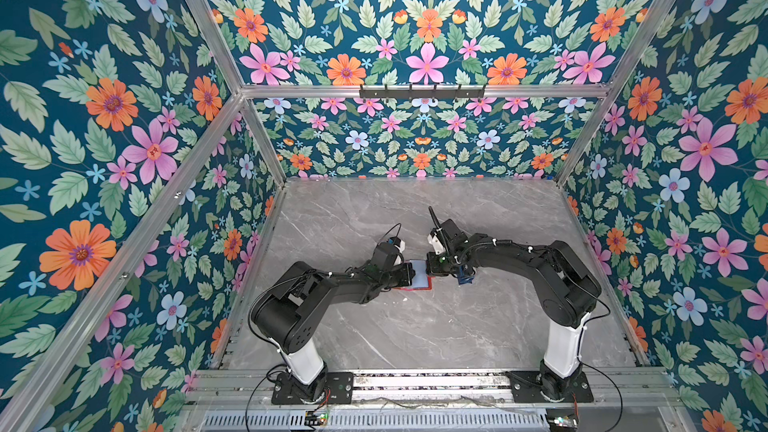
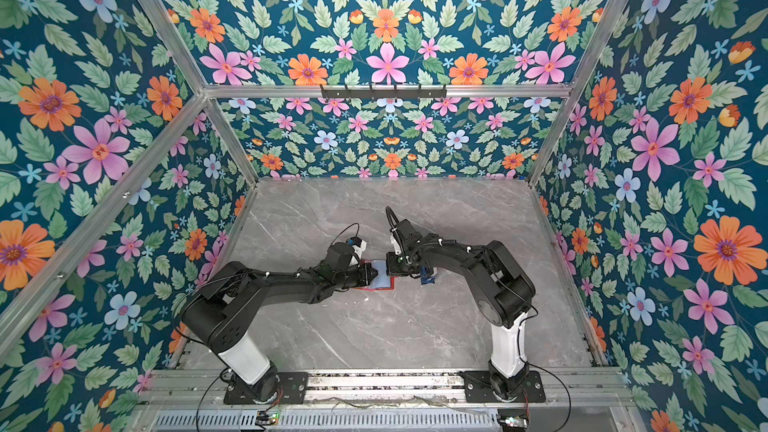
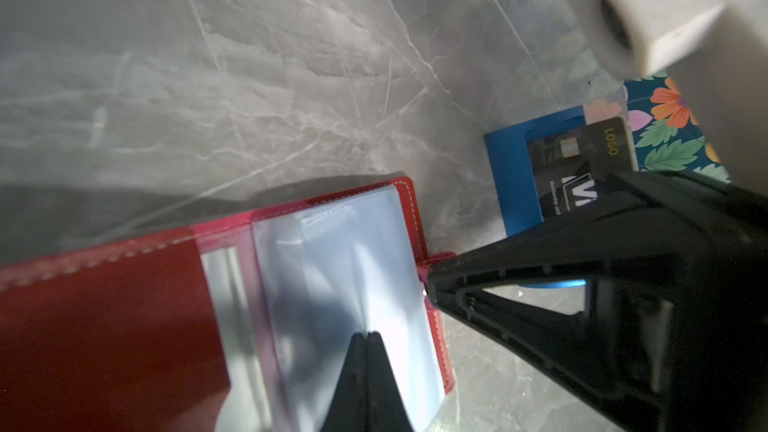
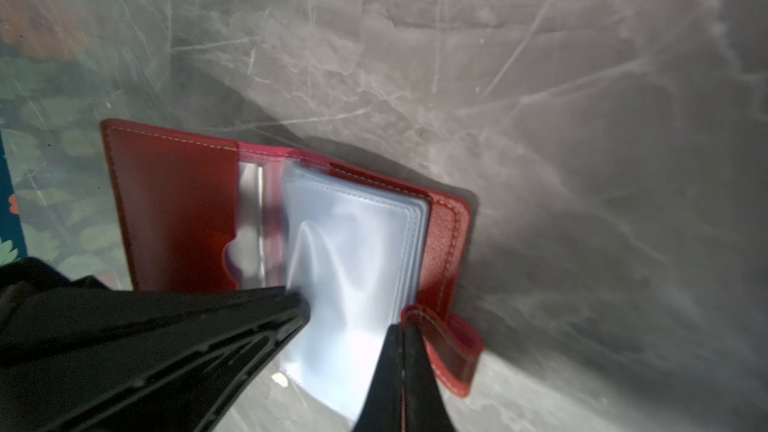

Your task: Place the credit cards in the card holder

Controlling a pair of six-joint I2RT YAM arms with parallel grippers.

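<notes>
Clenching the left tool fully — black, tapered fingers meeting tip to tip — and touching down on the top clear sleeve, glossy, pale and buckling upward; pinching a sheet or only pressing it, cannot tell. Clenching the right tool likewise, tips sitting at the sleeve stack's outer edge, right against the rounded snap tab. Working from opposite sides over the card holder, red grained leather-look with pale stitching, lying open and flat on the grey, marble-veined counter. Leaving the dark credit card, with gold lettering, a chip and white marks, inside the small blue tray just beside the holder, partly hidden behind the right tool. Operating inside floral-printed walls on aluminium framing.
</notes>
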